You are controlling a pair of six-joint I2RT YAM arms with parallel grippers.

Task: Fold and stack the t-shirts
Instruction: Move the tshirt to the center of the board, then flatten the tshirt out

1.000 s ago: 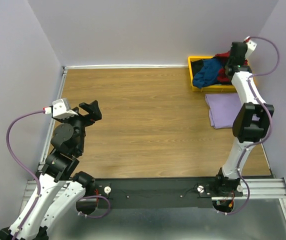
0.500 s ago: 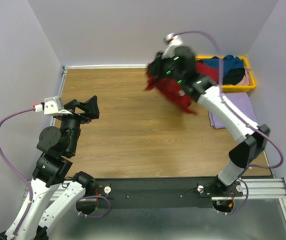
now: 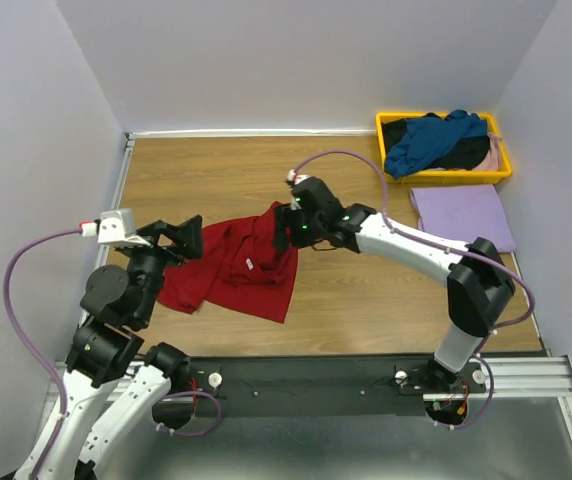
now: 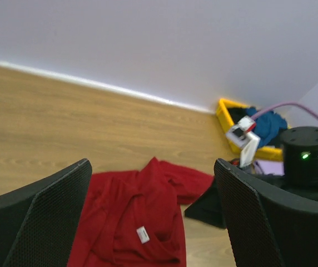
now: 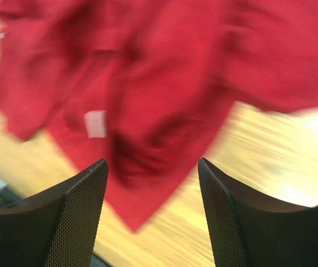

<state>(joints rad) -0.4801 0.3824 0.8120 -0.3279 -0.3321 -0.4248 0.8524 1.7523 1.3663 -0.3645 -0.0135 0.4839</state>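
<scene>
Now the dark red t-shirt [image 3: 234, 265] lies crumpled on the tabletop [image 3: 226, 170]; half a second ago it hung in the air from my right hand [image 3: 288, 228], nearer the yellow tray [image 3: 504, 172]. Nearest me, my left hand [image 3: 178, 236] hovers at the shirt's left edge, wide open and empty, much where it was. My right hand stands over the shirt's far right corner, fingers spread, gripping nothing; its wrist view is blurred. Bare wood runs from the shirt to the far wall and off to its right. Well apart on that right side lies the folded lavender t-shirt [image 3: 463, 215]. Just beyond it, the tray holds a teal blue t-shirt [image 3: 428, 140], a black t-shirt [image 3: 466, 152] and a pale pink t-shirt [image 3: 490, 152].
</scene>
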